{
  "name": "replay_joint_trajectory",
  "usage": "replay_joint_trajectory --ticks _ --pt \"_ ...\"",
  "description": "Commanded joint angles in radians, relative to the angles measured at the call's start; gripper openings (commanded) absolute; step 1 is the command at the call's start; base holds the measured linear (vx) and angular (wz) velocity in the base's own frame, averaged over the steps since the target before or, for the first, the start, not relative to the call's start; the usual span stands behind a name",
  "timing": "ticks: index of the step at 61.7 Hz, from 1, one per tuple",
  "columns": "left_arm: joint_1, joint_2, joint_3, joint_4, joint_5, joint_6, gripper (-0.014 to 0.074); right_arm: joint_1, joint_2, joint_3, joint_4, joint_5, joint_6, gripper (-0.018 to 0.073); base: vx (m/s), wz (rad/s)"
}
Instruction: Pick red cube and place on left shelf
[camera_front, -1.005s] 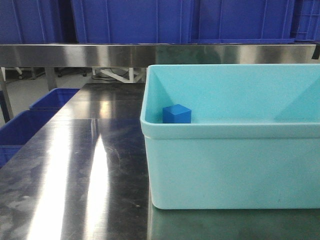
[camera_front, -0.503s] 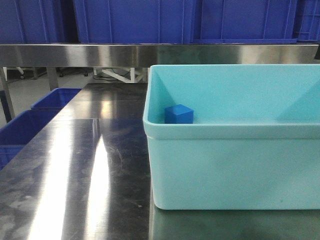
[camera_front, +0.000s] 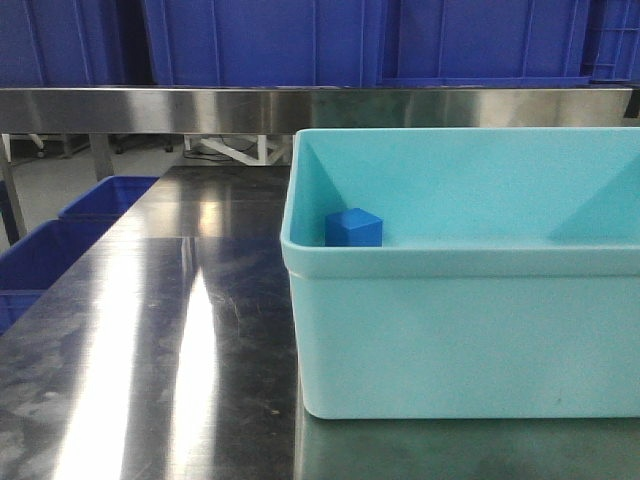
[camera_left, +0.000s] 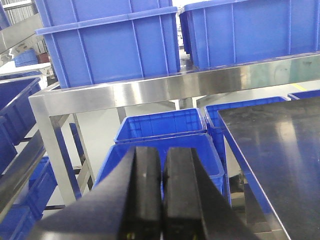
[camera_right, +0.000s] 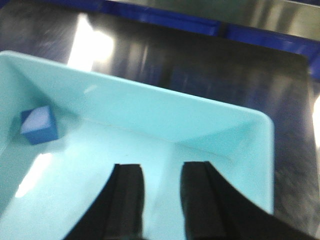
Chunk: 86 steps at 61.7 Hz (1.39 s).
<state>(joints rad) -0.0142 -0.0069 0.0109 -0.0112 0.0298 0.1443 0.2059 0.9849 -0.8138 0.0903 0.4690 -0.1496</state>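
Jaws of the left gripper (camera_left: 162, 156) are pressed together, empty; those of the right gripper (camera_right: 161, 172) are parted above the cyan bin (camera_right: 150, 107). No red cube is shown, only a blue cube (camera_front: 354, 228) by its left wall. Nothing is yet placed on the left shelf (camera_left: 150, 92).

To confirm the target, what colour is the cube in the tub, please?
The cube is blue, clearest in the front view.

On the bench (camera_front: 150, 350) stands the bin (camera_front: 460, 340), a cube (camera_front: 354, 228) in its far left corner, the shelf (camera_front: 200, 108) behind it.
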Motion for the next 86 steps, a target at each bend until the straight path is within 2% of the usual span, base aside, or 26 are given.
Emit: replay_joint_trajectory --ticks 1,8,20,37,43,63,74,86 --pt "-0.007 0.000 0.022 -0.005 -0.090 0.001 0.0106 0.044 0.057 -0.073 0.001 -0.054 -0.054 0.0402 0.00 0.00" --pt "-0.007 0.000 0.022 -0.005 -0.090 0.001 0.0106 0.074 0.133 -0.102 -0.007 -0.019 -0.065 0.0410 0.00 0.00" --pt "-0.007 0.000 0.022 -0.005 -0.090 0.001 0.0106 0.097 0.215 -0.113 -0.076 0.004 -0.074 0.0407 0.00 0.00" --pt "-0.007 0.000 0.022 -0.005 -0.090 0.001 0.0106 0.097 0.232 -0.113 -0.060 -0.013 -0.070 0.0336 0.00 0.00" --pt "-0.007 0.000 0.022 -0.005 -0.090 0.001 0.0106 0.097 0.232 -0.113 -0.066 -0.009 -0.083 0.0336 0.00 0.00" --pt "-0.007 0.000 0.022 -0.005 -0.090 0.001 0.0106 0.097 0.232 -0.113 -0.090 0.045 -0.164 0.0536 0.00 0.00" --pt "-0.007 0.000 0.022 -0.005 -0.090 0.001 0.0106 0.097 0.241 -0.114 -0.096 0.125 -0.257 0.0545 0.00 0.00" --pt "-0.007 0.000 0.022 -0.005 -0.090 0.001 0.0106 0.097 0.302 -0.119 -0.096 0.149 -0.266 0.0545 0.00 0.00"
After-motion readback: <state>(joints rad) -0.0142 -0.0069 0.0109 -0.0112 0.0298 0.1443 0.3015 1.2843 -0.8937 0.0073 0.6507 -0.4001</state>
